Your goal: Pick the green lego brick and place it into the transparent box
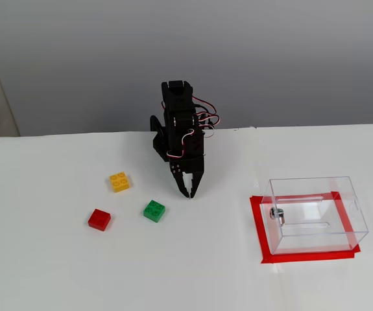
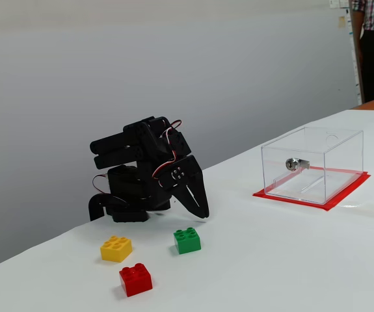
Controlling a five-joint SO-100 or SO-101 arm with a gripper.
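Black gripper (image 1: 189,192) hangs folded down over the white table (image 1: 43,272), its tips close together and holding nothing, so it reads as closed and empty, poised just above the surface. Going near to far in the lower fixed view, the red brick (image 2: 135,279) lies closest to the camera, the yellow brick (image 2: 116,247) behind it to the left, and the green lego brick (image 2: 187,240) just right of those, studs up, free on the table and near the gripper tips but apart from them. Farther off to the right stands the transparent box (image 2: 312,164), on a red taped patch (image 2: 307,200), open at the top as far as I can judge. That green brick looks light, rigid and smooth-sided, likely to slip if pinched at a corner; taking it squarely across two opposite flat sides, below the studs, seems the safest hold
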